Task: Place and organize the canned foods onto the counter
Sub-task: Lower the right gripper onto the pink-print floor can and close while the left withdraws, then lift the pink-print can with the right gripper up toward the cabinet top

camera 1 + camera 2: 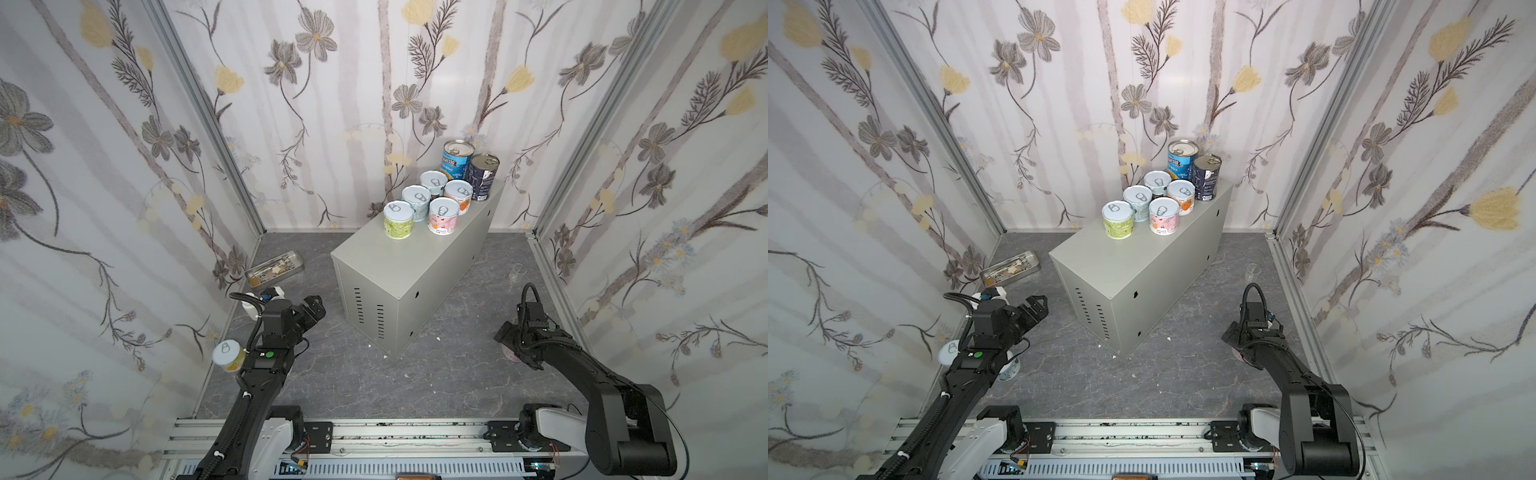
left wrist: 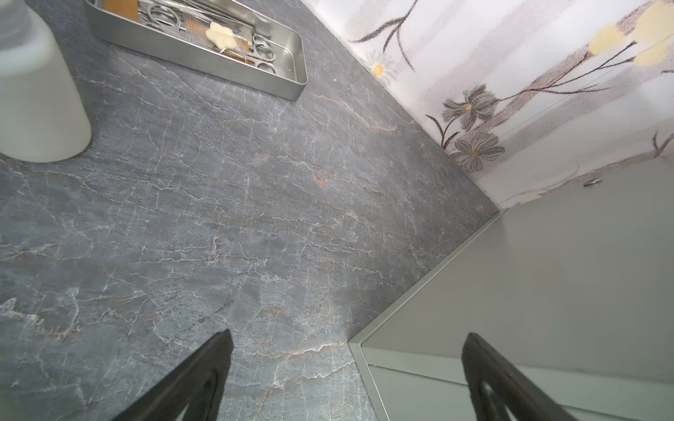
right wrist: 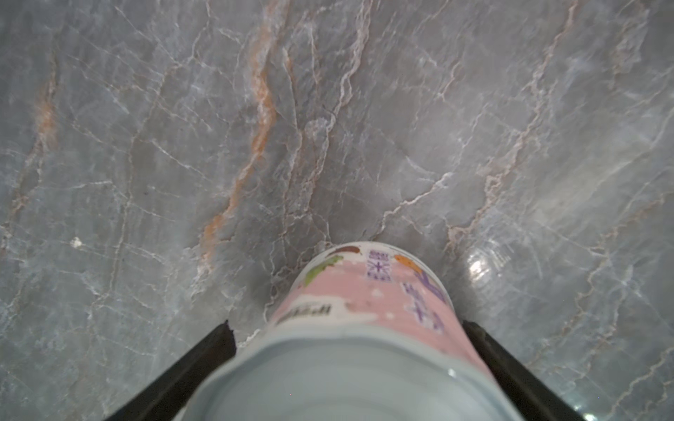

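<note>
**Seven cans on the box, three on the desk**

Shows a grey metal box (image 1: 415,266) standing on the marble desk (image 1: 415,374), vent slots on its near end. Finds seven cans upright on its top, all toward the end away from the vents: a blue Progresso tin (image 1: 456,160) and a navy tin (image 1: 482,178) side by side at the very end, then five short cans (image 1: 416,198) packed just before them. Shows the left jaws just off the vented end, wide apart and empty above bare desk. Finds a yellow can (image 1: 227,355) and a pale blue can (image 1: 1011,369) farther off that same end, both partly hidden by the left arm. Shows the right jaws off the box's long side, well apart from it, astride a pink can (image 3: 364,302) upright on the desk; pressing it or only flanking it, cannot tell.
</note>
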Action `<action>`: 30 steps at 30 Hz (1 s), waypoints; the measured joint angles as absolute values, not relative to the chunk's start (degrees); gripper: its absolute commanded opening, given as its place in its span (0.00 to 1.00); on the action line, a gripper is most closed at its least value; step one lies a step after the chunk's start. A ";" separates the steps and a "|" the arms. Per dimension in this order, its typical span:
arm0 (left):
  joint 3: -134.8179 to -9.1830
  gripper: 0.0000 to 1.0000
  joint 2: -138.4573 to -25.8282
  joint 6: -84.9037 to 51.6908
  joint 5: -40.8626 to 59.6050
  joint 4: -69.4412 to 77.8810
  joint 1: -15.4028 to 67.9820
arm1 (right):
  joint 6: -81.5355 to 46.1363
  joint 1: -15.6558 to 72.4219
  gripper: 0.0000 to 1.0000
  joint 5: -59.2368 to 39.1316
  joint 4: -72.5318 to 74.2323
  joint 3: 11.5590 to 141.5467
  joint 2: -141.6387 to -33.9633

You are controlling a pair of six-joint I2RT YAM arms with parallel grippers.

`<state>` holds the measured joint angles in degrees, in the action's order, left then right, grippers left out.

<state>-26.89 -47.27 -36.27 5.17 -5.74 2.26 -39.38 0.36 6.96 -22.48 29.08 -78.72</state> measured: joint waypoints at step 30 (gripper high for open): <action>-29.85 1.00 -47.94 -36.40 6.72 -3.66 2.26 | -33.95 -0.82 0.56 -0.32 -17.76 26.70 -70.22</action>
<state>-29.85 -47.94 -36.40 6.72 -3.66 2.26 -33.95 -0.82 -0.32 -17.76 26.70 -70.22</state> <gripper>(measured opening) 0.997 0.711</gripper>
